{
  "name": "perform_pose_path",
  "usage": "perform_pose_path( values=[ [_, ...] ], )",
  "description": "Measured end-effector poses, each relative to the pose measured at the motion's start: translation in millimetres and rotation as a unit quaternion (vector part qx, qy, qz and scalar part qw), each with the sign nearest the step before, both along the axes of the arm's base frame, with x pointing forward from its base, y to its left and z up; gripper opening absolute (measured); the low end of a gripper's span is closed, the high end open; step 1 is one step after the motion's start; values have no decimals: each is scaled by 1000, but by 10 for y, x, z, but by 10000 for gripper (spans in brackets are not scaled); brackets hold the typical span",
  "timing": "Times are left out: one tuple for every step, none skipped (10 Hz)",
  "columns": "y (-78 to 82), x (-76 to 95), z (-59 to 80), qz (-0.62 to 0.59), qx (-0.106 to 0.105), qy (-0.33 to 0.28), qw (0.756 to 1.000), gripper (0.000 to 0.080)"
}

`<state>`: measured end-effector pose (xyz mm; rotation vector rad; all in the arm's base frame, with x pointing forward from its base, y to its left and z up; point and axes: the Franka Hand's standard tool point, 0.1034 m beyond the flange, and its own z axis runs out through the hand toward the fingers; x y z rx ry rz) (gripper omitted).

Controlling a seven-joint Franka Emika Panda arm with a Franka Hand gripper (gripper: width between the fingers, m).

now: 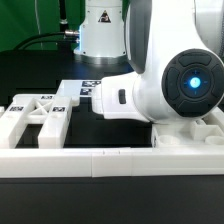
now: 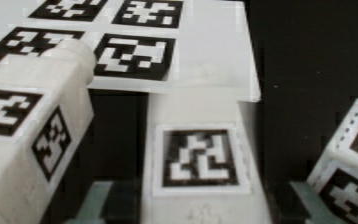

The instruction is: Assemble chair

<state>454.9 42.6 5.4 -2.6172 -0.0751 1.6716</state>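
Note:
The chair lies as loose white tagged parts. In the wrist view a white bar [image 2: 202,150] with one square tag runs between my gripper's [image 2: 197,207] two dark fingers [image 2: 108,205], which press in on its two sides; the gripper is shut on it. A chunky tagged block [image 2: 25,120] lies on one side of the bar and another tagged part [image 2: 345,150] on the other. In the exterior view the arm's wrist [image 1: 150,90] hides the gripper and the bar. A white frame part [image 1: 40,112] lies at the exterior view's left.
The marker board [image 2: 149,40] with several tags lies on the black table beyond the bar; its tags [image 1: 85,88] also show in the exterior view. A long low white border wall [image 1: 100,160] runs along the front. More white parts [image 1: 205,128] sit at the exterior view's right.

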Motion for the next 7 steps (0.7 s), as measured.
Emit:
perform_pose_path(
  values=[
    [-3, 21, 23, 0, 1, -2, 1000, 285],
    [-7, 65, 67, 0, 3, -6, 1000, 285],
    [-10, 110, 141, 1, 7, -9, 1000, 285],
    [-8, 164, 259, 2, 9, -10, 1000, 285],
    [-13, 224, 389, 3, 12, -12, 1000, 285],
    [-23, 276, 470, 4, 15, -18, 1000, 285],
    [-18, 267, 440, 4, 16, -18, 1000, 285]
  ],
)
